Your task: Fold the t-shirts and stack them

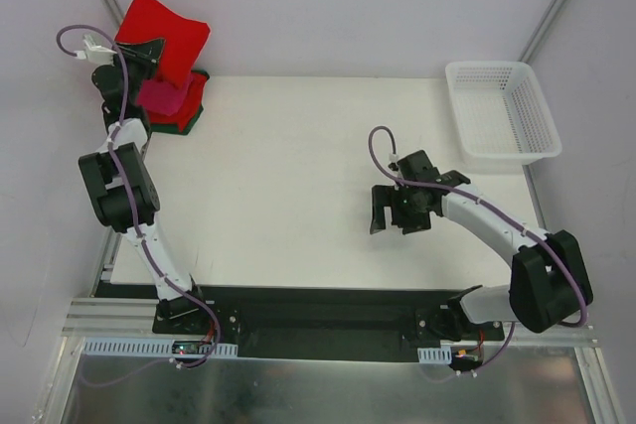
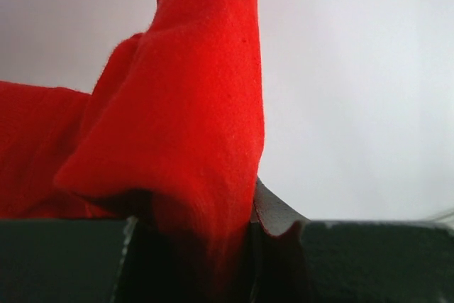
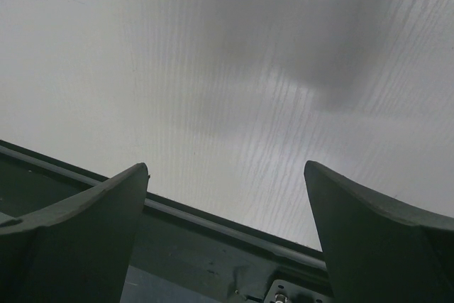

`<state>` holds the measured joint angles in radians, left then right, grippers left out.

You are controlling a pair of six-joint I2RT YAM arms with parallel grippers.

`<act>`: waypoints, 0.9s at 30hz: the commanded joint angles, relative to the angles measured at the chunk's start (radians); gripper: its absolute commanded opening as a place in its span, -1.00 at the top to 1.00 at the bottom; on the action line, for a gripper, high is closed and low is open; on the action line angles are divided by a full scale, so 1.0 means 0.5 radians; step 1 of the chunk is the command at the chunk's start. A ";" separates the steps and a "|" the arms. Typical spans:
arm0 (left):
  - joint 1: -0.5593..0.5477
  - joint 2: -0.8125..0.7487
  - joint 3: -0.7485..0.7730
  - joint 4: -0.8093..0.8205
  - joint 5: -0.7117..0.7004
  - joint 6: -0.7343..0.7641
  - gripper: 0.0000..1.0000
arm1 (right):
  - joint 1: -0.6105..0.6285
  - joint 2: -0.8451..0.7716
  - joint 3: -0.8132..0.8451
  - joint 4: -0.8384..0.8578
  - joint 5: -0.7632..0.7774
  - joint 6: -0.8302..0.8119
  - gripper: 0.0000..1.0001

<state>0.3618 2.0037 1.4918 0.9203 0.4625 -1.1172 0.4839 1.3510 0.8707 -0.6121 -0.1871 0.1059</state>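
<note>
**Grip.** Found the left gripper [image 1: 137, 53] closed down to a narrow gap on a fold of the bright red t-shirt [image 1: 164, 27], with cloth filling the space between the jaws in the left wrist view. Found the right gripper [image 1: 399, 213] spread fully wide and holding nothing, with only bare table [image 1: 288, 176] beneath it in its wrist view.

**Position of the work.** Located the held shirt raised above the stack [image 1: 171, 104], over its far side and partly overlapping it in the overhead view. Cannot tell whether the lower hem touches the stack. Recorded a hot pink shirt [image 1: 157, 98] uppermost in the stack, a red layer [image 1: 195, 92] at its right side and a dark green shirt [image 1: 187, 127] lowest, at its near edge.

**Governing relation.** Judged the coming move to be a set-down onto the stack. Placed the stack directly below the left gripper and slightly to its near side, which calls for a short pull towards the near edge of the stack together with a descent. Found the hanging panel bent and about as wide as long, so could not settle its long axis. Noted its broad face lying roughly across the stack's width.

**Reach.** Placed the right gripper well apart from the stack, to its right and nearer the arm bases, and the white basket [image 1: 502, 111] further right again. Judged the left arm much the nearer for the placement.

**Risk.** Expect bunching or overhang at the far side of the stack if released from this height.
</note>
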 commanded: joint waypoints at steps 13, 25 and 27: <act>0.007 0.349 0.379 0.283 -0.296 0.090 1.00 | -0.008 0.289 0.250 -0.021 -0.153 -0.077 -0.92; 0.068 0.380 0.483 0.194 -0.262 0.179 1.00 | -0.011 0.381 0.259 0.028 -0.224 -0.080 -0.92; 0.068 0.361 0.520 0.145 -0.247 0.252 1.00 | -0.008 0.390 0.256 0.040 -0.230 -0.074 -0.92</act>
<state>0.3809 2.2124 1.6646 0.9295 0.3325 -1.0592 0.4828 1.5356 0.9684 -0.6071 -0.2745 0.0807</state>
